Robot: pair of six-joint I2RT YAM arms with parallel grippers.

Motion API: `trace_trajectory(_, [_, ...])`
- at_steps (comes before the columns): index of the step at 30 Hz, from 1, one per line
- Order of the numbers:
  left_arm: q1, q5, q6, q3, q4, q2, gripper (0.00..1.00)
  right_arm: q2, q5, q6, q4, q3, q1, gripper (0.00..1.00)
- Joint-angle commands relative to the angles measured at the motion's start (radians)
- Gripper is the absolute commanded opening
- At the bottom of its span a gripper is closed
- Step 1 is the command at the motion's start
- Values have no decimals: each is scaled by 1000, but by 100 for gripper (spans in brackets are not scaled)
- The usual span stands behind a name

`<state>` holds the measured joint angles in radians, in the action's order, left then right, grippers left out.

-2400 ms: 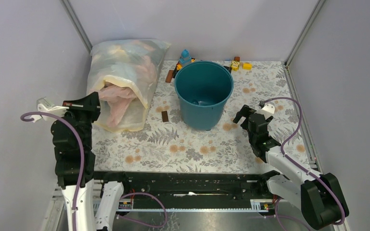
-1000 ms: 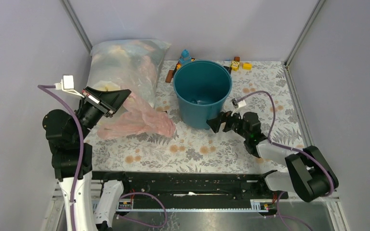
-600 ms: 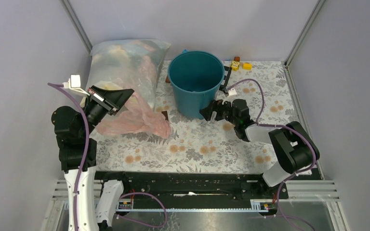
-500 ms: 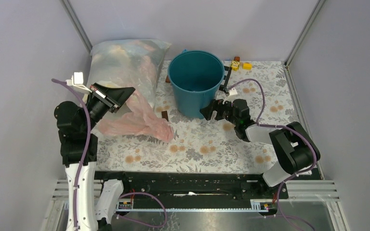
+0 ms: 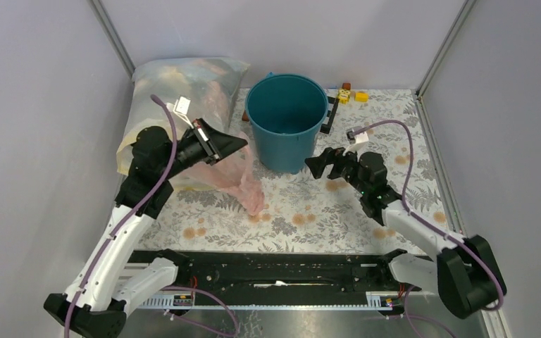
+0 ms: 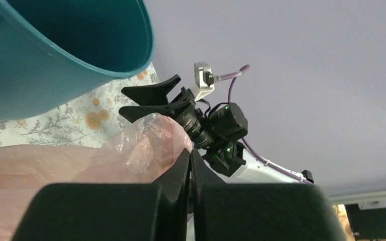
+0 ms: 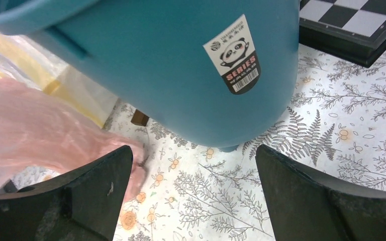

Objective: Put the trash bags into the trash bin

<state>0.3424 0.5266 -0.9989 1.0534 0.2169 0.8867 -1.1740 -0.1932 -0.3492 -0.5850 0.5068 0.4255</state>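
Trash bin (image 5: 292,158): upright by the bench's far edge, mid-way along; no pink inside yet.
Trash bag (image 5: 243,179): drawn out of the stuffed sack (image 5: 183,77) at the far-left corner, now hanging just left of the bin with its tail on the bench; probably next goes over the rim.
Left pincer (image 5: 241,143): clamped shut on the bag's top, swung toward the bin.
Right pincer (image 5: 317,163): spread wide, empty, near the bin's right wall.

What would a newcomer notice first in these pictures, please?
The teal bin stands upright at the back centre, with a cloudy sack to its left. Just left of the bin, the left gripper is shut on a pink bag that trails downward. The right gripper gapes open by the bin's near right side.
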Motion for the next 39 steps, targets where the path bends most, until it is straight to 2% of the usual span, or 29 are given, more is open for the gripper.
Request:
trace_trajectory(1, [104,-98,58,59,-25,-7,0,141,33,-6,197,9,6,100])
trace_trajectory(4, [216,-116,55,79,-51,11,0,208,-2,-30,304,33,5,100])
trace_trajectory(6, [333,-140,65,104,-76,48,0,234,-87,-33,351,55,5,100])
trace_trajectory(9, [486,-216,120,172,-59,127,0,268,-232,-59,380,68,6,100])
trace_trajectory(12, [578,-277,181,243,0,205,0,308,-311,-109,382,52,6,100])
trace_trajectory(16, [588,-360,215,226,44,221,0,365,-327,-132,427,31,5,99])
trace_trajectory(23, [587,-646,294,31,122,125,0,392,-303,-149,493,-32,7,98])
trace_trajectory(27, [587,-841,306,-85,169,56,0,339,-139,-245,674,-14,7,93])
trace_trajectory(34, [583,-1102,193,-253,279,-42,0,303,-61,-328,828,1,10,88])
trace_trajectory(37, [540,-1141,149,-309,314,-76,0,336,-52,-327,875,-1,12,87])
trace_trajectory(39, [496,-1134,136,-342,322,-95,0,356,-83,-316,902,-6,14,83])
